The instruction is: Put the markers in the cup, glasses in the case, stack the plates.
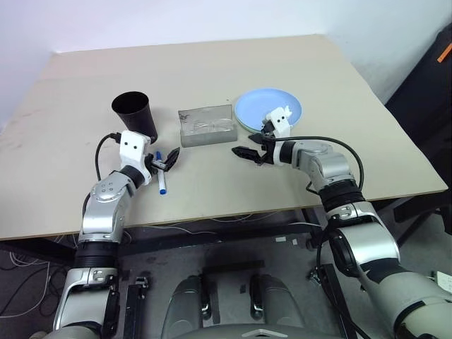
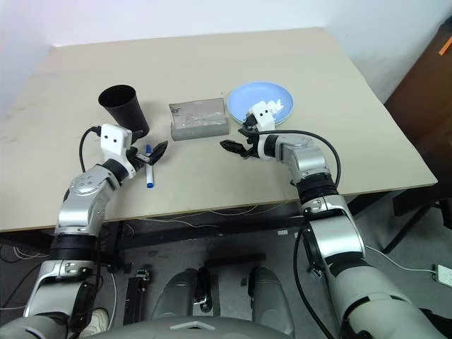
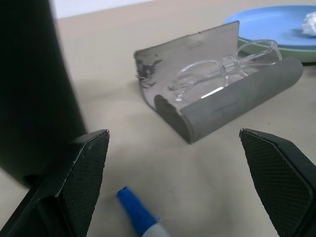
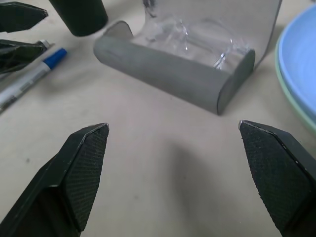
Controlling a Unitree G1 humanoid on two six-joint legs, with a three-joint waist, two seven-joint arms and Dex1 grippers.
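Marker [image 1: 162, 178] (blue-capped) lies just beside open left hand [image 1: 168, 162].

Both arms reach forward. Left gripper [image 1: 167, 162], fingers spread wide, points level toward the far side. Right gripper [image 1: 247, 151], fingers likewise apart, angles left and slightly downward.

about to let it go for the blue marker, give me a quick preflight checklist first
1. left gripper open around the blue marker: ok
2. marker lying free on the table: ok
3. cup upright beside the left gripper, mouth open: ok
4. glasses already in the open case: ok
5. blue plate stacked on the green one: ok
6. second marker located: cannot tell
7. right gripper open, holding nothing: ok
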